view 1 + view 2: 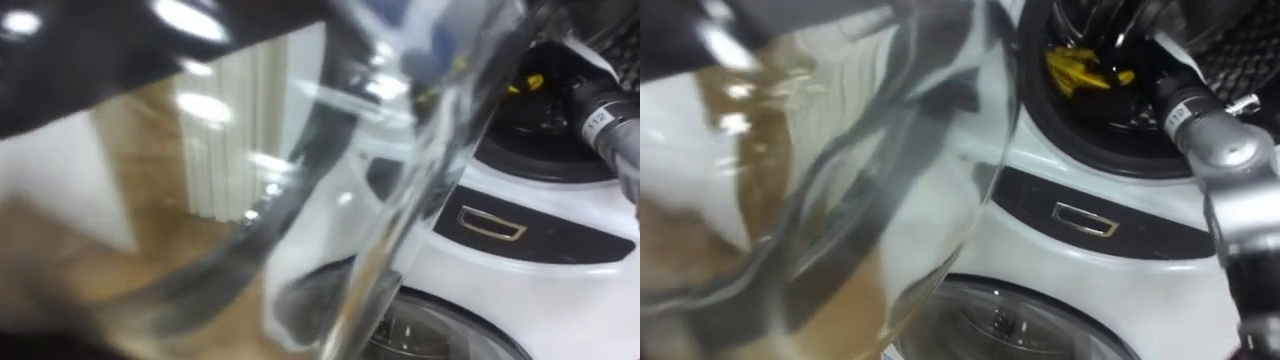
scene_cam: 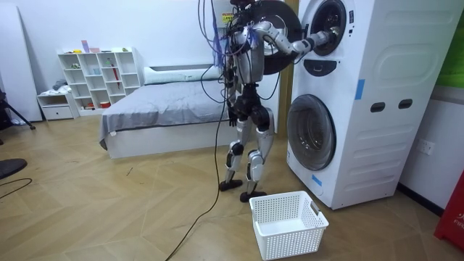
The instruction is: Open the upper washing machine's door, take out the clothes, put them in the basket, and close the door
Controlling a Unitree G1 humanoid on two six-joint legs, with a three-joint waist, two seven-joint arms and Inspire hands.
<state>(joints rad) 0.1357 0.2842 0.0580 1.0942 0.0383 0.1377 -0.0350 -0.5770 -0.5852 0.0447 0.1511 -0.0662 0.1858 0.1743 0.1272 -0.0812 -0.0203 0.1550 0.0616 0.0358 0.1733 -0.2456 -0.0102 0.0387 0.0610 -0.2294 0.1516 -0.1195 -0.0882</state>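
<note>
A: Left to right. The open glass door [image 1: 840, 150] is hanging on the robot's left, then comes the upper drum [image 1: 1090, 120], then the right arm [image 1: 1230, 190] angling up from lower right.
B: Clothes?
A: A yellow garment [image 1: 1080, 68] is lying inside the upper drum. It's bunched, with its long axis running roughly across the opening.
B: Hand?
A: The right hand [image 1: 1168, 100] is reaching into the drum mouth, just right of the garment. Can't tell if it's grasping or released, since drum shadow is hiding that.
B: So the next move is heading out?
A: If it's grasping, that's how I'm reading it: a pull back out of the drum mouth with the garment. The white basket [image 2: 288, 223] is sitting on the floor by its feet, below the lower door [image 2: 312, 132].
</note>
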